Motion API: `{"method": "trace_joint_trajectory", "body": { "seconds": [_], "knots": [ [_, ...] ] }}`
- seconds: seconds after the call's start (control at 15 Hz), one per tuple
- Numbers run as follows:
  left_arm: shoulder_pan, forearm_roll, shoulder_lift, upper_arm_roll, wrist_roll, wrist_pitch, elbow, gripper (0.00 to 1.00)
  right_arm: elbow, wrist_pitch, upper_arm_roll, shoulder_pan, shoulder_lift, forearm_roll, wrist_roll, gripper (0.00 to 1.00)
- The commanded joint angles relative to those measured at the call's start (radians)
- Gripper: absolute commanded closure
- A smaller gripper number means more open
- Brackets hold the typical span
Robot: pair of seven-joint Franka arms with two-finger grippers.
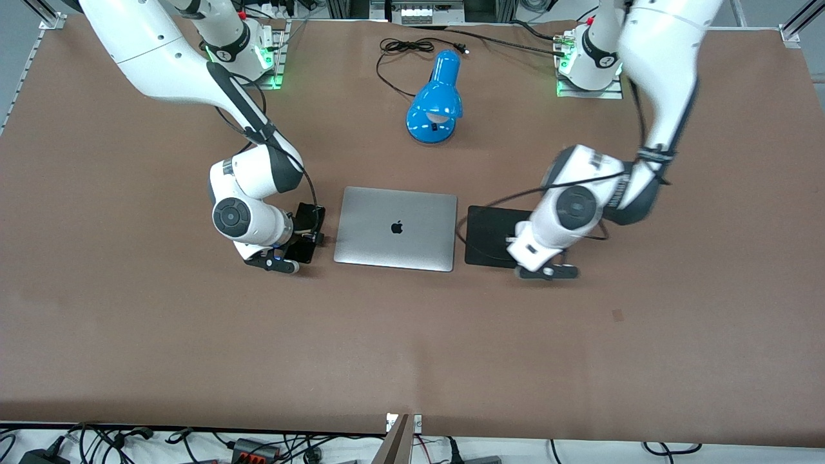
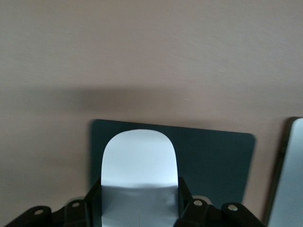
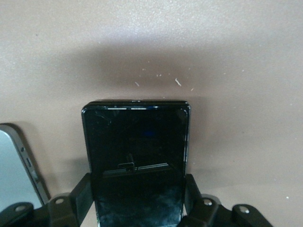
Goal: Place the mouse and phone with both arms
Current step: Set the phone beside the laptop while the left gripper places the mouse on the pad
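The white mouse point(image 2: 138, 163) sits between my left gripper's point(image 2: 139, 191) fingers, which press on both of its sides, low over the black square pad point(image 2: 213, 161). In the front view the left gripper point(image 1: 521, 252) is over the pad point(image 1: 486, 235) and hides the mouse. The black phone point(image 3: 137, 142) is held between my right gripper's point(image 3: 138, 184) fingers, low over the bare table beside the silver laptop point(image 3: 16, 165). In the front view the right gripper point(image 1: 298, 241) and the phone point(image 1: 309, 219) are beside the laptop's edge toward the right arm's end.
The closed silver laptop point(image 1: 396, 229) lies mid-table between the two grippers, and its edge shows in the left wrist view point(image 2: 289, 175). A blue desk lamp point(image 1: 438, 100) with a black cable lies farther from the front camera than the laptop.
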Motion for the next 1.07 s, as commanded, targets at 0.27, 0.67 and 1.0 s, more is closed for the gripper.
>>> {"method": "trace_joint_trajectory", "body": {
  "seconds": [0.27,0.67,1.0],
  "knots": [
    [-0.021,0.021,-0.014,0.004,-0.079,0.182,-0.164,0.62,0.0,-0.036,0.0,0.041,-0.011,-0.018,0.013,0.68],
    [-0.021,0.021,-0.005,0.004,-0.077,0.211,-0.192,0.31,-0.01,-0.077,-0.007,0.036,-0.028,-0.038,0.013,0.68],
    [-0.013,0.021,-0.014,0.004,-0.071,0.208,-0.189,0.0,-0.023,-0.079,-0.007,0.033,-0.037,-0.041,0.045,0.0]
  ]
}}
